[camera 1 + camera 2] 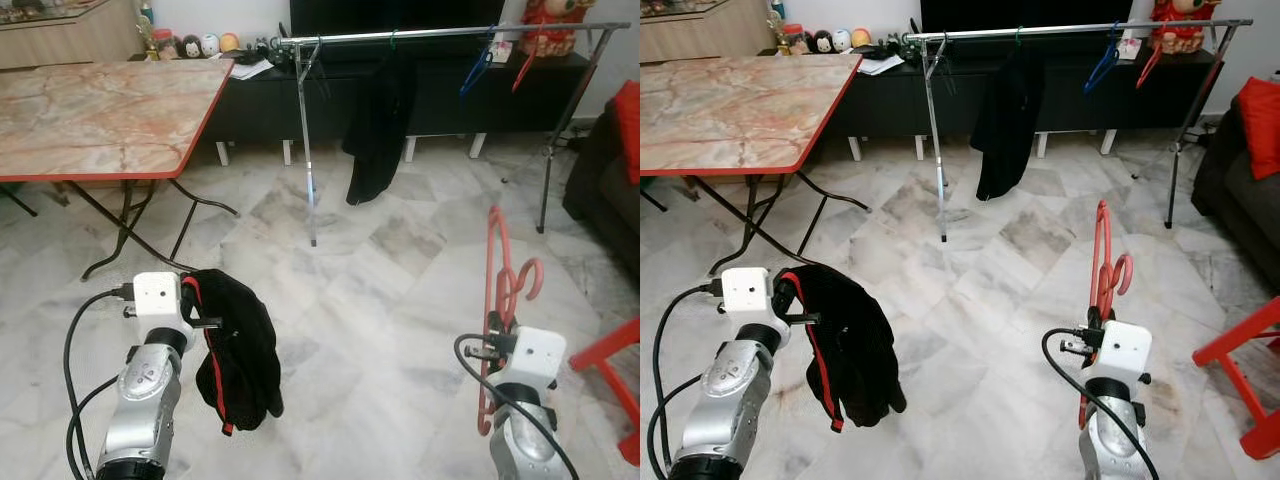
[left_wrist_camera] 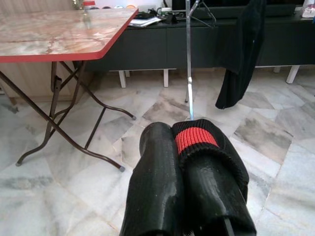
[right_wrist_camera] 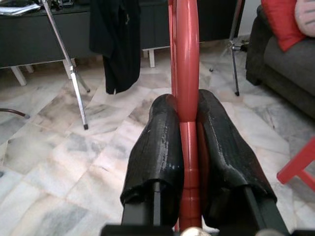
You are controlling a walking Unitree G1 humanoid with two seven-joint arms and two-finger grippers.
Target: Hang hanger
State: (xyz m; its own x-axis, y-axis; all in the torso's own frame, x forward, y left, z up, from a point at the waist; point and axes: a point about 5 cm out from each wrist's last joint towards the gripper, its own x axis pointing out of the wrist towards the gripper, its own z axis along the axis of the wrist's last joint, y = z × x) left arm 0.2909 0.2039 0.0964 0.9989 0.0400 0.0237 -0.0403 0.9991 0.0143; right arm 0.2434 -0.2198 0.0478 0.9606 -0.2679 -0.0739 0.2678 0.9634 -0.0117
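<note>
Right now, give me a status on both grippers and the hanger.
Right gripper shut on red hanger. Left gripper shut on black garment. Rail ahead across open floor, table off left.

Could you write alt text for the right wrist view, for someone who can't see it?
Two black fingers of the right gripper clamp a red hanger standing upright between them. Beyond, on marble floor, a black garment hangs from a metal rack.

Both arms raised forward at waist height: left tool (image 2: 184,191) pinched tight on black-and-red cloth, right tool (image 3: 189,147) clamped around a red hanger bar
</note>
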